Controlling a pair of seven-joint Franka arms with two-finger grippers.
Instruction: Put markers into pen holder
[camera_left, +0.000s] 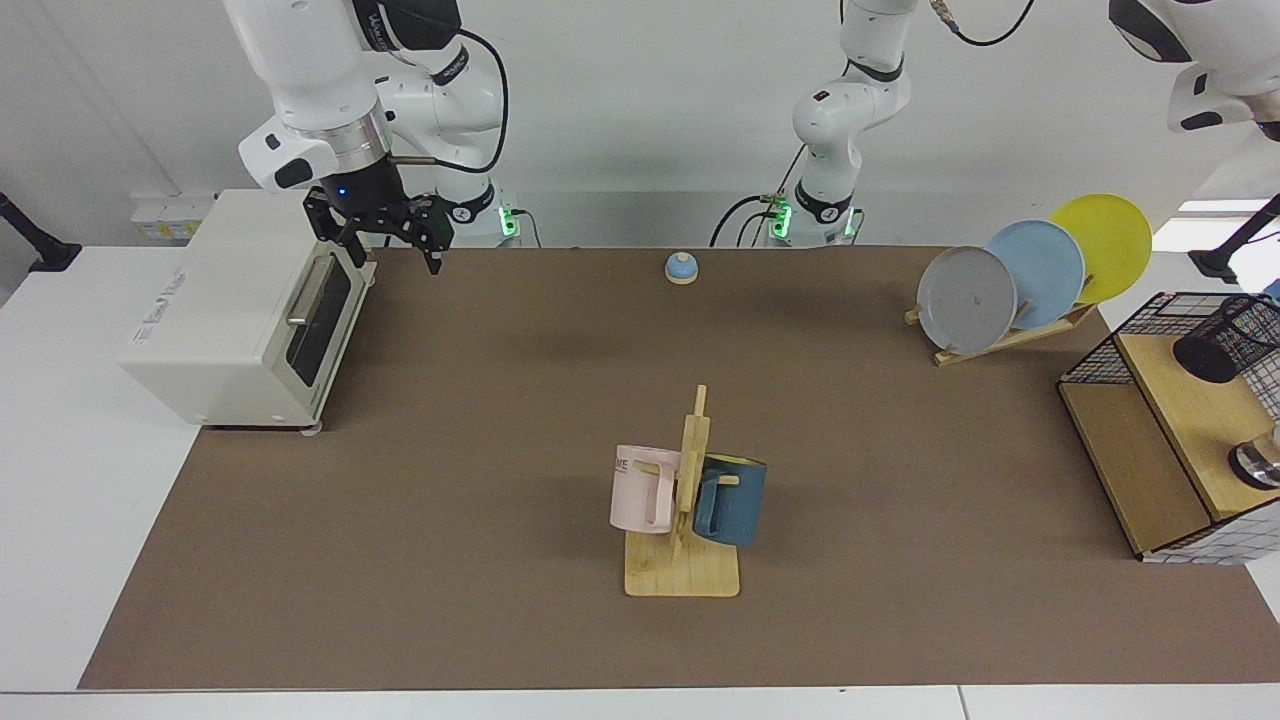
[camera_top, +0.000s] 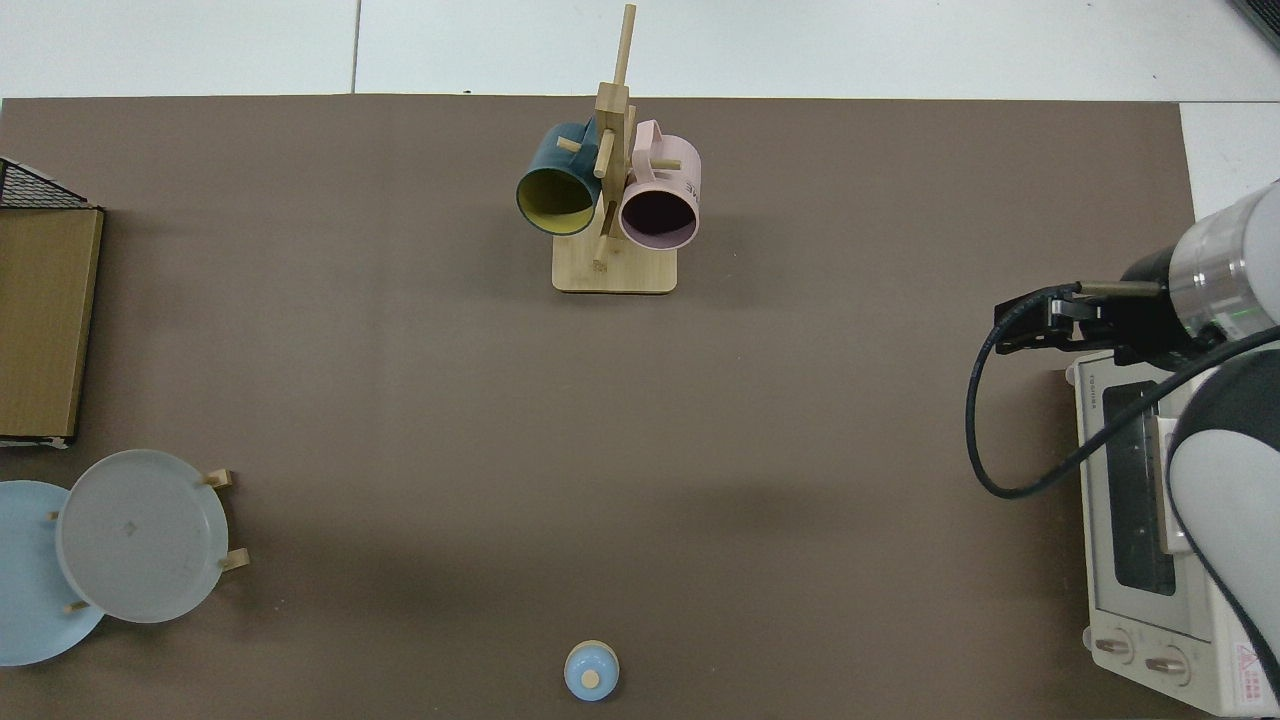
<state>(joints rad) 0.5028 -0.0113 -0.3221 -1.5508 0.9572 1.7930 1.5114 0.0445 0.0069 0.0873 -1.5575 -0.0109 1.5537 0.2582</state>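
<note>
1. Matting of flat brown material covered the white table and stretched from under the right gripper towards the far side of the scene.
2. The right arm, smooth white casing with a metal wrist ring, came down from above to that gripper. Of the left arm the base and lower links showed at the back middle, and a rounded white link high up and far across from the gripper. Its own gripper was outside both views.
3. A boxy cream toaster oven with a dark glass door and a metal bar handle sat directly below and beside the right gripper.
4. A black wire basket with wooden shelves stood at the opposite end of the mat from the gripper.
5. Three round plates, grey, pale blue and yellow, stood on edge in a slatted wooden rack near that basket, well apart from the gripper.
6. A wooden peg stand held a pink mug and a dark blue mug, out on the mat in front of the gripper.
7. The pen holder, a black wire-mesh cylinder, lay tilted on the basket's upper shelf, dark mouth turned towards the gripper's side of the table.
8. The right gripper itself, black and angular, hung in the air over the oven's upper corner, its two fingers spread apart with nothing between them.
9. A small domed blue bell on a wooden base sat on the mat's back edge, between the gripper and the plates.
</note>
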